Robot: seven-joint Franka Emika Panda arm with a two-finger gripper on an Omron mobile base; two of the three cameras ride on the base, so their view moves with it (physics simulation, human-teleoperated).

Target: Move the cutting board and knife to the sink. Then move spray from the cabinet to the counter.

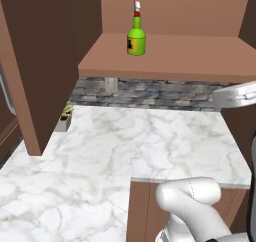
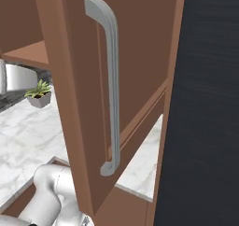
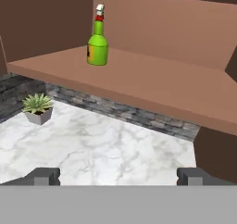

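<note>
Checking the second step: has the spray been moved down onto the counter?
No. The spray stands upright on the cabinet shelf, above the counter.

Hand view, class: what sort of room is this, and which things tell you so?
Most likely a kitchen: a white marble counter with a stone backsplash, a brown wooden wall cabinet above it, and a green spray bottle on its shelf.

Left base view looks forward and down over the counter into the open cabinet. Right base view sits really close behind the cabinet door, so that blocks most of it. Hand view faces the shelf from high over the counter. All three catch the potted plant at the counter's back edge.
</note>
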